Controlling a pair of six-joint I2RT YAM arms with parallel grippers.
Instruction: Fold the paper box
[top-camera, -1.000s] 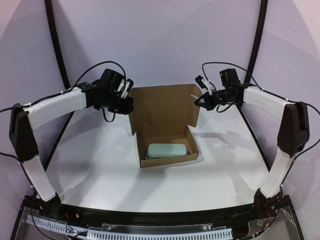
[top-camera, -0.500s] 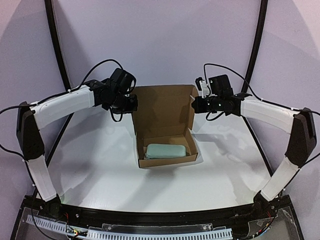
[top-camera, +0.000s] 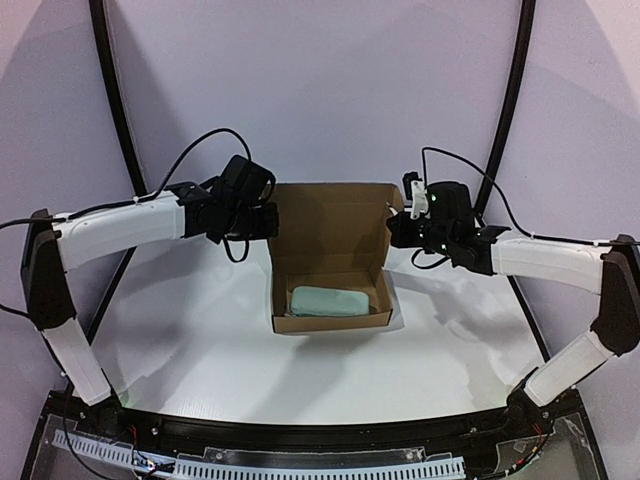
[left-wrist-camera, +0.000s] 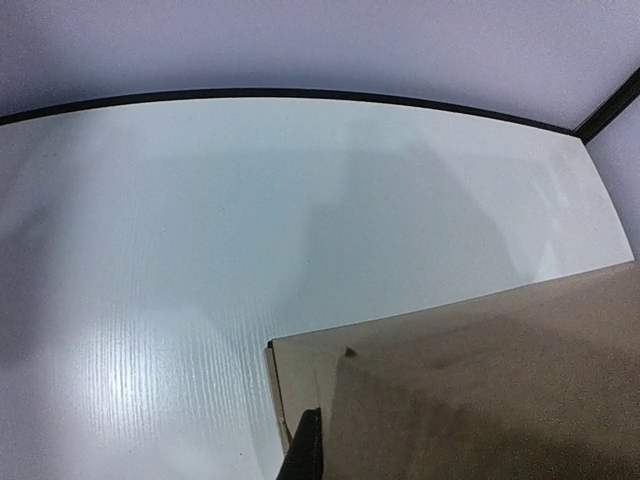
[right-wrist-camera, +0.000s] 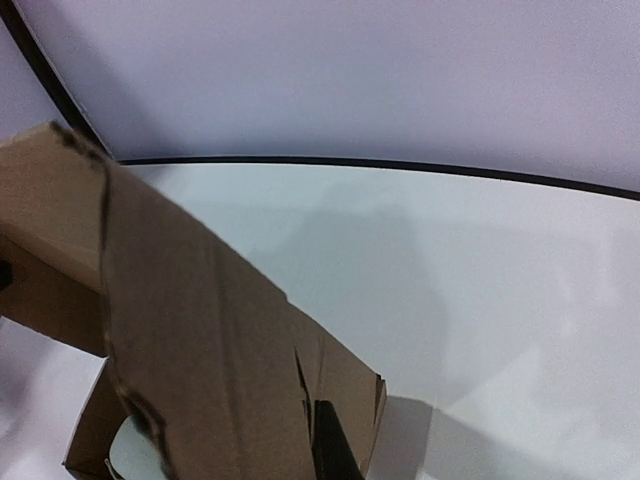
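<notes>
The paper box is a brown cardboard tray in the middle of the table. Its lid stands up at the back and leans forward. My left gripper is shut, with its tip against the lid's left side flap. My right gripper is shut, with its tip against the lid's right side flap. In each wrist view only one narrow dark tip shows at the bottom centre, the left fingertips and the right fingertips. Cardboard hides the rest of each gripper.
A small pale green object lies inside the tray. A black curved frame and the pale back wall close the table at the rear. A black rail runs along the near edge.
Both grippers have moved lower at the lid's side edges. The lid has tipped forward and its top edge sits lower. The tray has shifted slightly.
</notes>
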